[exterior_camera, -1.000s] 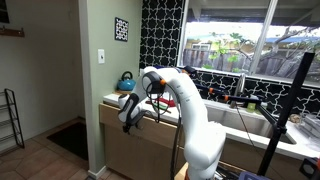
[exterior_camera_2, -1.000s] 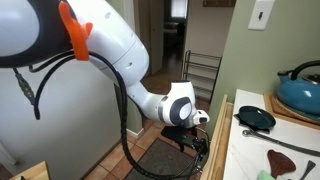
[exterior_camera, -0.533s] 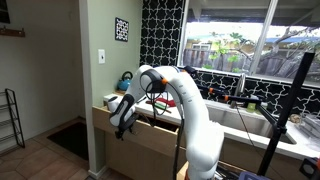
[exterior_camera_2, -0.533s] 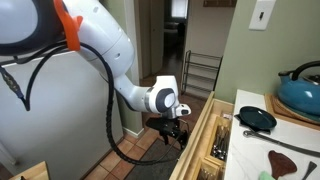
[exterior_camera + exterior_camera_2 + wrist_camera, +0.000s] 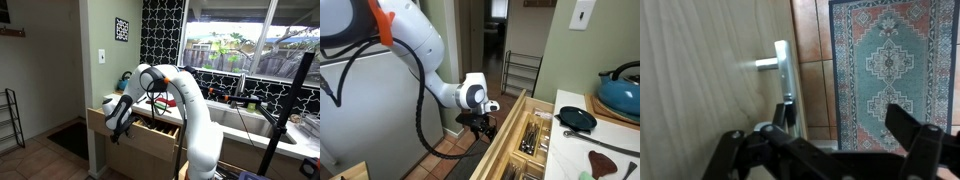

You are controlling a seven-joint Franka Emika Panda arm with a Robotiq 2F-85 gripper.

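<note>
My gripper (image 5: 820, 125) is at the metal bar handle (image 5: 782, 75) of a light wooden drawer front (image 5: 700, 70). Its fingers are spread wide, and the handle runs down beside one finger, not clamped between both. In both exterior views the gripper (image 5: 118, 128) (image 5: 480, 124) sits at the front of the drawer (image 5: 145, 140), which stands pulled out of the counter. The open drawer (image 5: 505, 150) shows cutlery (image 5: 532, 135) inside.
On the counter are a blue kettle (image 5: 620, 92) (image 5: 126, 79), a black pan (image 5: 577, 118) and a dark red spatula (image 5: 605, 160). A patterned rug (image 5: 890, 60) lies on the tiled floor below. A wire rack (image 5: 520, 75) stands by the doorway. A white appliance (image 5: 360, 120) is close by.
The drawer has slid further out of the counter, and my gripper has moved away from the counter with its front. The cutlery inside has come into view.
</note>
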